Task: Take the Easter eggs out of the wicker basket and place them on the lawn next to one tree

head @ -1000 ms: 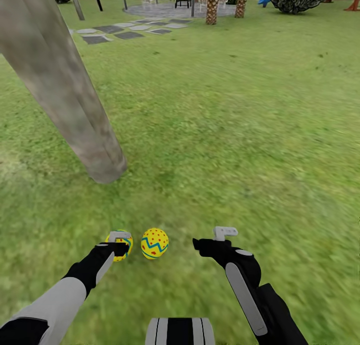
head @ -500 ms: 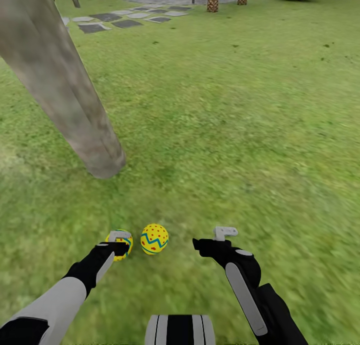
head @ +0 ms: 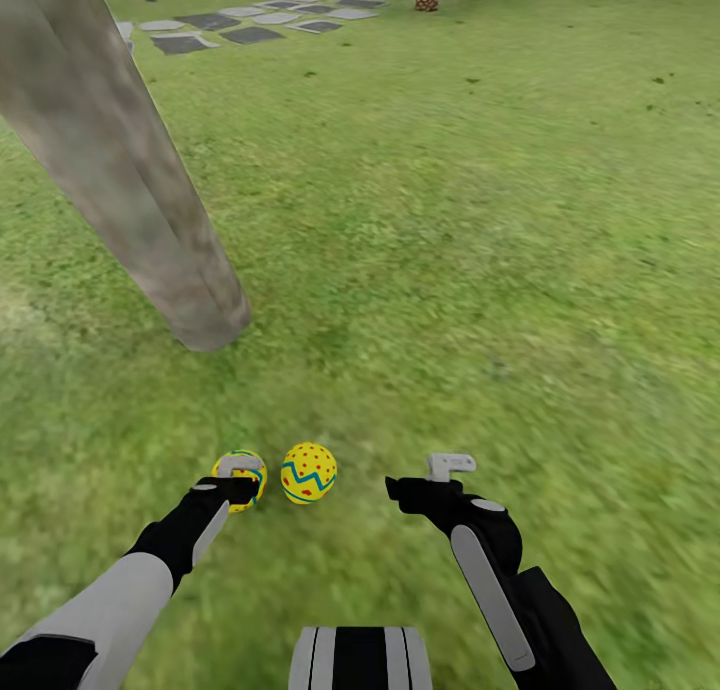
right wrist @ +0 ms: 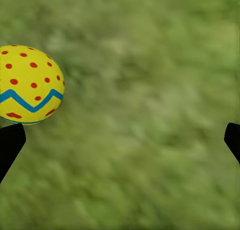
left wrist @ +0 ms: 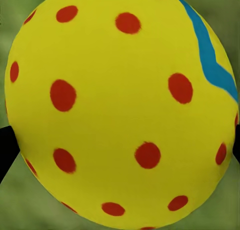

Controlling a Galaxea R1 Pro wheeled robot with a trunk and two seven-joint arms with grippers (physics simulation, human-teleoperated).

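One Easter egg [head: 308, 473] lies on the lawn [head: 480, 270] near the tree [head: 120, 170]; the left gripper [head: 238, 484] clamps a second egg [left wrist: 120, 110]; the right gripper [head: 432, 480] gapes empty.

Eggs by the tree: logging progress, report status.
Left tool shut on one egg. Right tool open, empty. Second egg on the lawn near the tree. Nothing in the way.

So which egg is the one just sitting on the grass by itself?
Find the big leaning tree trunk on the lawn. In front of its foot, toward the robot, are two yellow eggs with red dots. The free egg lies between the two hands with its blue zigzag showing; the other egg is in the left hand.
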